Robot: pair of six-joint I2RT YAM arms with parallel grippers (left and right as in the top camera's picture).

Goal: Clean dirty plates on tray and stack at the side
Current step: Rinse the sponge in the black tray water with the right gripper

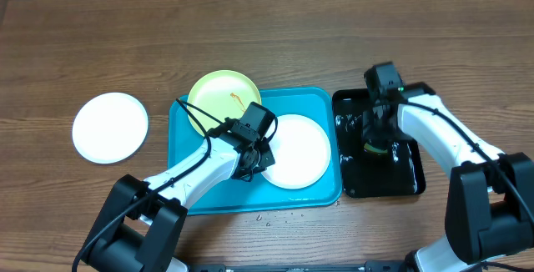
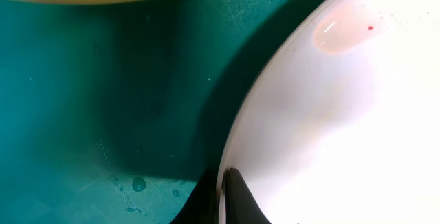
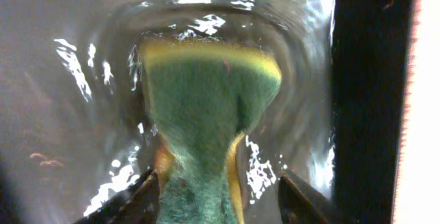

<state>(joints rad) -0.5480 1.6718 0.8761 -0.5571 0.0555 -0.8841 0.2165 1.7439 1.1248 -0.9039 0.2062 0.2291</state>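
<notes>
- Our left end effector [image 1: 253, 162] is clamped on the rim of a white plate [image 1: 300, 151] that lies flat in the turquoise tray [image 1: 309, 195]. In the wrist view we see a pale pink smear [image 2: 337, 31] on this plate.
- Just beyond that end effector, the yellow-green plate [image 1: 221, 97] sits partly over the tray's far rim.
- Well off to its left, a second white plate [image 1: 110, 127] rests on the tabletop [image 1: 250, 30], outside the tray.
- Our right end effector [image 3: 216, 189] stands open inside the black tray [image 1: 400, 180]. A green and yellow sponge [image 3: 206, 100] lies in water between its fingers, clear of one of them.
</notes>
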